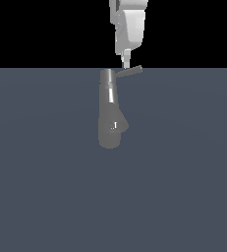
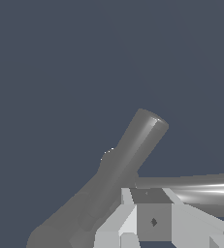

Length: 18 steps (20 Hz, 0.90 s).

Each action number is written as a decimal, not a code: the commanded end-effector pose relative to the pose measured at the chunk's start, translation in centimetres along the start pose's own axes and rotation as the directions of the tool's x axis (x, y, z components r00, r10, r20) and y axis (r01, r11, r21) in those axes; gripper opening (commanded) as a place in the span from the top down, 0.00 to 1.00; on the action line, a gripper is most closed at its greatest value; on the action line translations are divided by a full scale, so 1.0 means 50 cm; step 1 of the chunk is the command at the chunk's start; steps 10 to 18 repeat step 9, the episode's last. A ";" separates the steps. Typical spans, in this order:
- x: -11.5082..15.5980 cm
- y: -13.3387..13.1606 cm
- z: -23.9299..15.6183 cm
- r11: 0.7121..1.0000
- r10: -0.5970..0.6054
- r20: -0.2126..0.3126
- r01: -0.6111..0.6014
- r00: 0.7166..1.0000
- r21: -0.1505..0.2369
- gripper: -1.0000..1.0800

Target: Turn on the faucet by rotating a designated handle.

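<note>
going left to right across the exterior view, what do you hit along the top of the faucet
grey metallic faucet column with its cap → white pointed gripper tip coming down from above → free end of the thin straight grey metal handle rod

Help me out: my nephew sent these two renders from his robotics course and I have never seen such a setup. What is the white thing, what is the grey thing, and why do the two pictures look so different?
Both are simulator renders of one moment. The exterior view looks from off the arm: the white shape coming down from above is a robot arm, ending in its end effector. The grey fixture on the flat blue-grey surface is a faucet, and the thin rod sticking sideways near its top is the handle. The white tip sits right at that rod; nothing is visibly gripped.

The wrist view comes from a camera on the arm, so it shows the faucet, handle and white end effector close up. Whether it is open or shut cannot be told.
</note>
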<state>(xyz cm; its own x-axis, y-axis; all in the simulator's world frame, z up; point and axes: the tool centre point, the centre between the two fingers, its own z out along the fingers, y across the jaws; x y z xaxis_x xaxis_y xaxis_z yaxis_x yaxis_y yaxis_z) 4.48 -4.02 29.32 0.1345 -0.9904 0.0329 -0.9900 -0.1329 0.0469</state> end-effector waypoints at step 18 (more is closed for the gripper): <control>0.100 -0.029 0.042 0.999 0.040 -0.003 -0.040 0.999 -0.017 1.00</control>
